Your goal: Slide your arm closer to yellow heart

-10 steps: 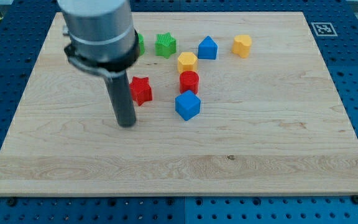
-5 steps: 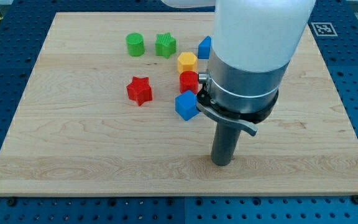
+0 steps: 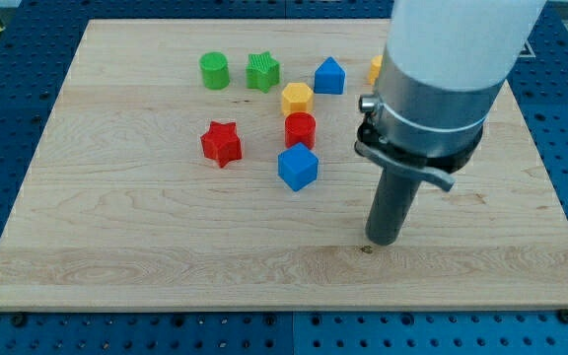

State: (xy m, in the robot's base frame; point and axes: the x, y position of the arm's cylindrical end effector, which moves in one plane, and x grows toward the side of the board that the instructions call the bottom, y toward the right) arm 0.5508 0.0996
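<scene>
The yellow heart [image 3: 375,69] sits near the view's top, right of centre; only its left edge shows, the rest is hidden behind my arm. My tip [image 3: 383,241] rests on the wooden board [image 3: 116,227], well below the yellow heart and to the right of the blue cube [image 3: 298,167]. It touches no block.
A green cylinder [image 3: 214,71], a green star [image 3: 262,71], a blue house-shaped block [image 3: 329,76], a yellow hexagon [image 3: 297,98], a red cylinder [image 3: 300,129] and a red star [image 3: 222,143] lie in the upper middle. A small dark knot [image 3: 365,248] marks the board beside my tip.
My tip swept from the view's left, beside the red star, across to the right, then moved a little further right and up. The blocks have not moved.
</scene>
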